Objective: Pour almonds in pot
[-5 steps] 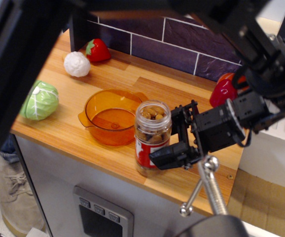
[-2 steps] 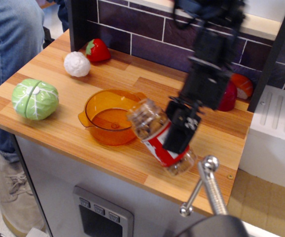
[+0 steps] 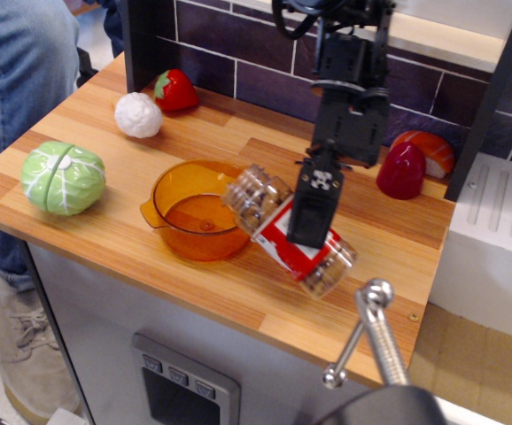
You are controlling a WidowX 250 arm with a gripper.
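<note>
1. Tipped further toward level since the earlier frame: clear jar (image 3: 287, 239) of almonds (image 3: 254, 197), mouth now over the rim of the orange pot (image 3: 196, 209).
2. Clamped around the jar's red-and-white label: black gripper (image 3: 311, 212), reaching down from above.
3. Resting on the wooden counter (image 3: 105, 239): the pot, just beside the jar; green cabbage toy (image 3: 63, 177) well apart to its left.
</note>
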